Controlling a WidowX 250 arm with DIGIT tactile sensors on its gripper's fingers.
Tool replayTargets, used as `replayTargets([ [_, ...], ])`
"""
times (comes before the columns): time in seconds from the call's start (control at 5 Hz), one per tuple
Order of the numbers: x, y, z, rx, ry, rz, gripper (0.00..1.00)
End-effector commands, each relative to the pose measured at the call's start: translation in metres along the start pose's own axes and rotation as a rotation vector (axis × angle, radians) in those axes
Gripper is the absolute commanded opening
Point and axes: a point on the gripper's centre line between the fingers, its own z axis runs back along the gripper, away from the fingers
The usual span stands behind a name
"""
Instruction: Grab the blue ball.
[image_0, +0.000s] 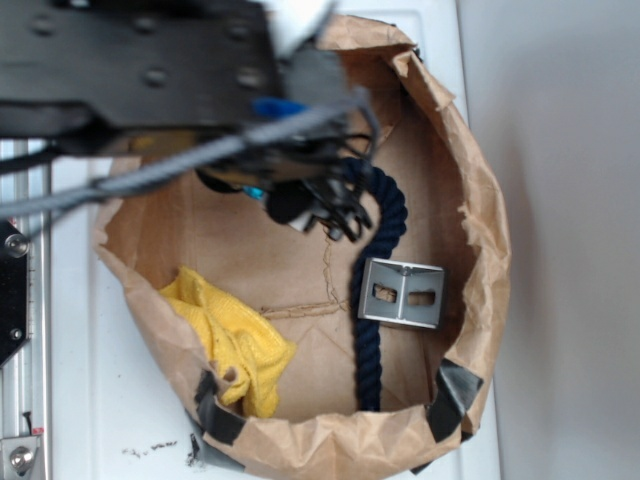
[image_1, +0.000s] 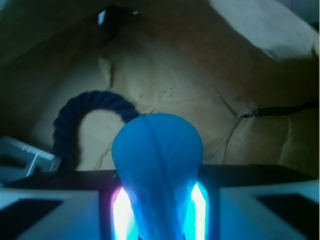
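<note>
Gripper: from the wrist view I see the gripper (image_1: 159, 210) closed in on the blue ball (image_1: 157, 165), one finger (image_1: 55, 210) pressed against each side of it at the bottom centre of the frame, the gap between them no wider than the ball.
Blue ball: it fills the lower middle of the wrist view, lit bright along both edges where the fingers meet it; in the exterior view I only catch a small teal sliver (image_0: 256, 192) under the arm, upper left of centre.
Arm: its black body and grey cable (image_0: 190, 155) cover the upper left of the exterior view.
Paper bag: the brown paper bag (image_0: 480, 220) rings the scene.
Rope: the dark navy rope (image_0: 372, 300) runs down right of centre.
Bracket: the metal bracket (image_0: 401, 292) lies on the rope.
Cloth: the yellow cloth (image_0: 235, 345) sits at the lower left inside the bag.
</note>
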Motion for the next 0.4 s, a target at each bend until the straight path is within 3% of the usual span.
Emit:
replayTargets([
  [0.0, 0.001, -0.0117, 0.0313, 0.106, 0.019, -0.15, 0.0],
  [0.2, 0.0002, -0.0114, 0.0339, 0.064, -0.028, -0.132, 0.0],
])
